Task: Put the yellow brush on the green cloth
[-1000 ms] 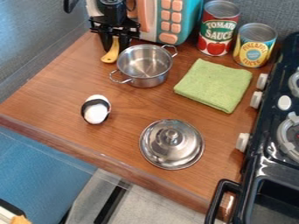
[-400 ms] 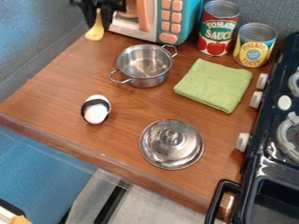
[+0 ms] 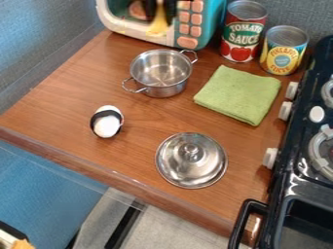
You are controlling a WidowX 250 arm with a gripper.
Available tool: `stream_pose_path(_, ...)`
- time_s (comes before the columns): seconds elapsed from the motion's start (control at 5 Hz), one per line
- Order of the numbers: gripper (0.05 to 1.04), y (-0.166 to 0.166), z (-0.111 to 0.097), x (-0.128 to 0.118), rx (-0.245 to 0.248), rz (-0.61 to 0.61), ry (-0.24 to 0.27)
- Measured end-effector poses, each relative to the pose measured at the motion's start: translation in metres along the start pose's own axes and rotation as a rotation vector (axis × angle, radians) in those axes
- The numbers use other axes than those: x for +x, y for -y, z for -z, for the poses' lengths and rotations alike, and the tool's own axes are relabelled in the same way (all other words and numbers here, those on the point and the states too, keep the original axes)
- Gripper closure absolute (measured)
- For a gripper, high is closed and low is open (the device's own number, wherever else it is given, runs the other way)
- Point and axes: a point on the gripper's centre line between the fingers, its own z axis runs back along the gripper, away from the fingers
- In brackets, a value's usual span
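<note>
In the camera view, the black gripper (image 3: 160,14) is at the far side, before the toy microwave (image 3: 133,30), and it holds the yellow brush (image 3: 158,25) between its fingers. The green cloth (image 3: 238,94) lies right of the metal pot (image 3: 166,91).

The robot's black gripper (image 3: 160,17) hangs down into the camera view from the top edge, just left of the middle. Its two dark fingers (image 3: 171,10) point downward side by side, a narrow gap between them, closed on what they hold, their tips lowest and raised high in the scene
</note>
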Motion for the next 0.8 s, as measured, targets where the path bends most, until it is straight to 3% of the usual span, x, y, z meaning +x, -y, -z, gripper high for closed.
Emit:
stream_pose_path(0.2,0.746,0.049,0.010,-0.011,-0.002,0.071,-0.028)
stream_pose_path(0.4,0.746,0.072,0.046,-0.023,0.022,0.078,-0.111)
stream_pose_path(0.8,0.702,0.093,0.083,-0.026,0.056,0.109,-0.147)
